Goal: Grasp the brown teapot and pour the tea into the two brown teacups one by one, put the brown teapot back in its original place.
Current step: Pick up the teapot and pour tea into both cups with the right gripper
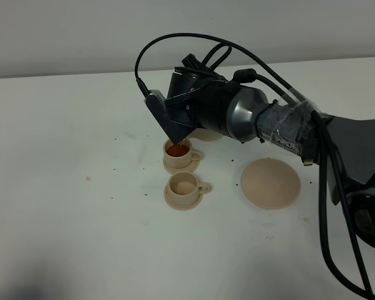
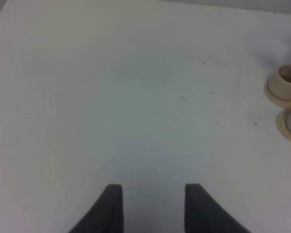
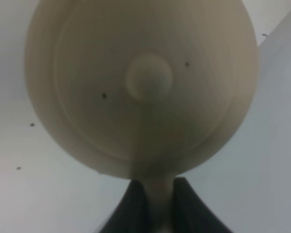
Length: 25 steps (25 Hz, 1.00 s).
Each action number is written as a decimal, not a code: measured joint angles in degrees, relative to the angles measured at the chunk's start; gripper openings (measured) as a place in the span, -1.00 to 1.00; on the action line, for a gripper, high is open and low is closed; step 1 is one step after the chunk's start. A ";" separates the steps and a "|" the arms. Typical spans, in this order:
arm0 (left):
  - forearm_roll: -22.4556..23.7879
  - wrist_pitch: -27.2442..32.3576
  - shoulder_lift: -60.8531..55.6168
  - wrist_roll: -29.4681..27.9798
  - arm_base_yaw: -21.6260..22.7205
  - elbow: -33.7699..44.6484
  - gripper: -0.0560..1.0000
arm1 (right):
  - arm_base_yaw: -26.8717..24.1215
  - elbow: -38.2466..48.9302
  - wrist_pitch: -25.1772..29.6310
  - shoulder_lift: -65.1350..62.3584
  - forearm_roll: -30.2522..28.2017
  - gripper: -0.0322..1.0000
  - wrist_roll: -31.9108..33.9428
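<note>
Brown teapot (image 3: 140, 87) hung tilted in the air over the far teacup (image 1: 178, 154), its loop handle clenched between the fingers of the right end effector (image 3: 159, 184); reddish tea showed in that cup. The near teacup (image 1: 185, 185) stood on its saucer just beside the far one. The round plate (image 1: 270, 182) lay to the right of the cups, apart from them, with the right arm reaching across above its far side. The white desk (image 1: 75, 219) lay open to the left and front, marked only by dark specks, and a pale wall (image 1: 81, 31) bordered its far edge. The left end effector (image 2: 153, 208) hovered over the desk, well apart from the cups, its fingers spread and released.
</note>
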 joint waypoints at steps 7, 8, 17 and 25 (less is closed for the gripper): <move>0.00 0.00 0.00 0.00 0.00 0.00 -0.28 | 0.00 0.00 -0.61 0.00 -0.19 -0.73 -1.26; 0.00 0.00 0.00 0.00 0.00 0.00 -0.28 | 0.00 0.00 -0.61 0.00 -0.23 -0.73 -1.30; 0.00 0.00 0.00 0.00 0.00 0.00 -0.28 | 0.00 0.00 -1.07 0.00 -0.88 -0.73 -3.06; 0.00 0.00 0.00 0.00 0.00 0.00 -0.28 | 0.00 0.00 -2.38 0.00 -2.10 -0.73 -4.97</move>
